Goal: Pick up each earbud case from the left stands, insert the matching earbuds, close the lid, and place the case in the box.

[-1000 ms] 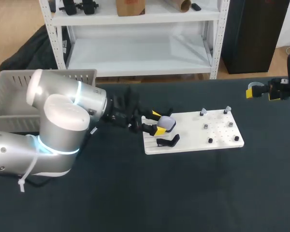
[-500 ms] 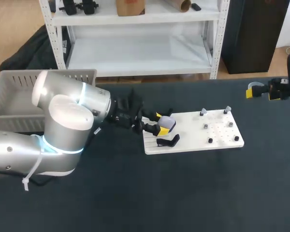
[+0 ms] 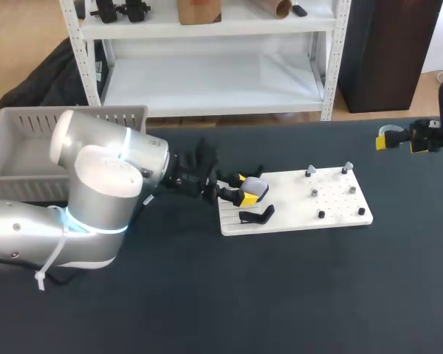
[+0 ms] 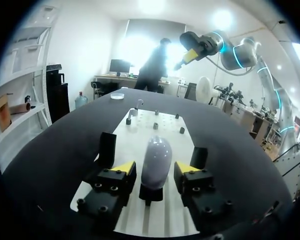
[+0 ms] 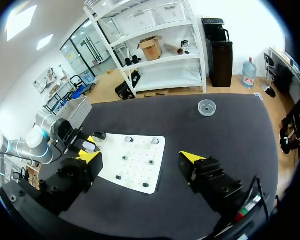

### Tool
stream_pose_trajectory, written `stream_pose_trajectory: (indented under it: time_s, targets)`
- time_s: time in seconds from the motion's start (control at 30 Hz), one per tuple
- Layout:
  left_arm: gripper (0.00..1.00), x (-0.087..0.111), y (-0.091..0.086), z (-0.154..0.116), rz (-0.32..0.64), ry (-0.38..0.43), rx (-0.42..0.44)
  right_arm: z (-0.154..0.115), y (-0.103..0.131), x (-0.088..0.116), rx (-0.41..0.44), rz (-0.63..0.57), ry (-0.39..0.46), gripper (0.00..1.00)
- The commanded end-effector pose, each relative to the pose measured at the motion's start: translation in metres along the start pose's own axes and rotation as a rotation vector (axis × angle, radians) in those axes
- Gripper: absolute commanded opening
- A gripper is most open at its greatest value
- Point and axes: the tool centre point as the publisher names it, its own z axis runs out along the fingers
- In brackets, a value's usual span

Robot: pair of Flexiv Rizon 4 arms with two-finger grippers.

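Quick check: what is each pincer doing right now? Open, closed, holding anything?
Left pincer: open, one finger on either side of the earbud case, with a small gap on each side.
Right pincer: open, holding nothing.

Counted on the table: one white board (image 3: 295, 203), with three black stands (image 3: 257, 215) at its left end and one earbud case (image 3: 255, 188) seated on the middle stand. Six small pegs (image 3: 313, 193) are set on the right half — the two far ones light-topped, four dark. One grey box (image 3: 26, 124) far left, and one clear dish (image 5: 206, 107) on the far side, right of the board.
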Motion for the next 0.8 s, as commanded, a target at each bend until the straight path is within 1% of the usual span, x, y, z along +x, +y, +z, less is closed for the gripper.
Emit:
stream_pose_trajectory:
  time_s: [0.03, 0.37, 0.4, 0.43, 0.5, 0.53, 0.7, 0.8]
  targets:
    - [0.4, 0.0026, 0.0033, 0.001, -0.002, -0.006, 0.001, 0.0004, -0.0011, -0.0003, -0.004, -0.001, 0.001, 1.0]
    - [0.34, -0.0012, 0.0023, -0.0009, 0.01, -0.015, 0.005, 0.0004, -0.0011, -0.0003, -0.004, -0.001, 0.001, 1.0]
    - [0.31, -0.0013, 0.0023, -0.0009, 0.014, -0.017, 0.008, 0.0004, -0.0011, -0.0003, -0.004, -0.001, 0.001, 1.0]
    - [0.2, -0.0012, 0.0023, -0.0009, 0.013, -0.018, 0.009, 0.0004, -0.0011, -0.0003, -0.004, -0.001, 0.001, 1.0]
    - [0.09, -0.0004, 0.0026, -0.0012, 0.012, -0.016, 0.008, 0.0004, -0.0011, -0.0003, -0.004, -0.001, 0.001, 1.0]
    - [0.0, 0.0001, 0.0027, -0.0011, 0.011, -0.015, 0.008, 0.0004, -0.0011, -0.0003, -0.004, -0.001, 0.001, 1.0]
    - [0.0, 0.0019, 0.0031, -0.0007, 0.006, -0.009, 0.006, 0.0004, -0.0011, -0.0003, -0.004, -0.001, 0.001, 1.0]
    - [0.0, -0.0007, 0.0021, -0.0061, 0.011, -0.005, -0.009, 0.0004, -0.0011, -0.0003, -0.004, -0.001, 0.001, 1.0]
